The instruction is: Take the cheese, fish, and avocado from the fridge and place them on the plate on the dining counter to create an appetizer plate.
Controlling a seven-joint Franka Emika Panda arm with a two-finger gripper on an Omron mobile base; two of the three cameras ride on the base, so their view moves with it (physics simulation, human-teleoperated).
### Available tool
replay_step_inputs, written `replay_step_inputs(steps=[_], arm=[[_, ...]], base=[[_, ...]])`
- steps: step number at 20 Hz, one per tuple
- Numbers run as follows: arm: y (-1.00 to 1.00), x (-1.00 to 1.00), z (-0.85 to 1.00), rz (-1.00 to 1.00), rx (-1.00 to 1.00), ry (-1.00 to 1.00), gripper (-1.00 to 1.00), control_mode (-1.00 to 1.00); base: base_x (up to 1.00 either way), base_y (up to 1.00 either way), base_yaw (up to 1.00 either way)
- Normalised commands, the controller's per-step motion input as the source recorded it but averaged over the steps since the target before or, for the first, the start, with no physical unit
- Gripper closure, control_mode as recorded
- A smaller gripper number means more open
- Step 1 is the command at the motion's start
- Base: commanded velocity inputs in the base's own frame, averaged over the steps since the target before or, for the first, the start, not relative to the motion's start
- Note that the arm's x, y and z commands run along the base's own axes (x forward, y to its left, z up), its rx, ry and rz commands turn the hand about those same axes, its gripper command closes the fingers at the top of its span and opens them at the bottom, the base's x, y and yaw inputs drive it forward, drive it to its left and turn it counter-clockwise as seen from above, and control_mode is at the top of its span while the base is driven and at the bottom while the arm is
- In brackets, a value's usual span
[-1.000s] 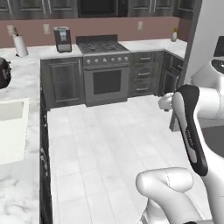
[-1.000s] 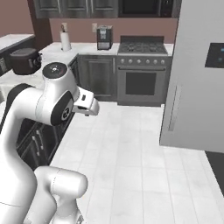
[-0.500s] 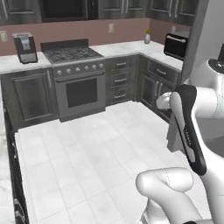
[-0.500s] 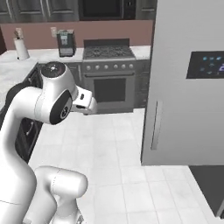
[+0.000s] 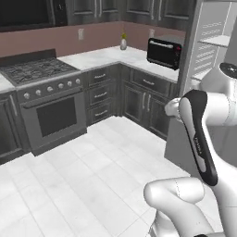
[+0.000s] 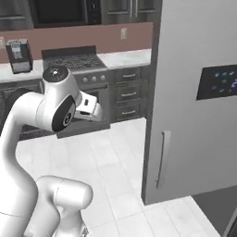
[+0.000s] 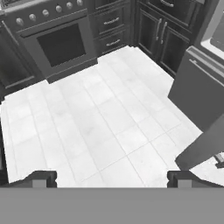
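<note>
Presently the tall grey fridge (image 6: 194,92) stands partly open, its stiff vertical bar handle (image 6: 160,158) looking the best hold; gripper (image 7: 109,177) spread, empty.

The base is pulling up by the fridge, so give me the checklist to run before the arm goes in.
1. Gripper open: ok, the fingertips stand wide apart in the hand view.
2. Nothing in the gripper: ok, bare floor shows between the fingertips.
3. Fridge in front of the base: ok, its grey door with the handle is close on the right.
4. Fridge open: ok, it seems; white shelves show in the left base view.
5. Where the foods lie on the shelves: cannot tell.
6. Floor toward the fridge free: ok, plain white tiles.
</note>
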Motion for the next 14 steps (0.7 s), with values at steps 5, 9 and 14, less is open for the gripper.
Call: replay_step_inputs(steps=[5, 9, 14], arm=[[0.00, 0.00, 0.00, 0.00, 0.00, 0.00, -1.00, 1.00], [0.00, 0.00, 0.00, 0.00, 0.00, 0.00, -1.00, 1.00], [0.00, 0.00, 0.00, 0.00, 0.00, 0.00, -1.00, 1.00]], base=[[0.64, 0.16, -0.46], [0.48, 0.01, -0.50], [0.55, 0.20, -0.55]])
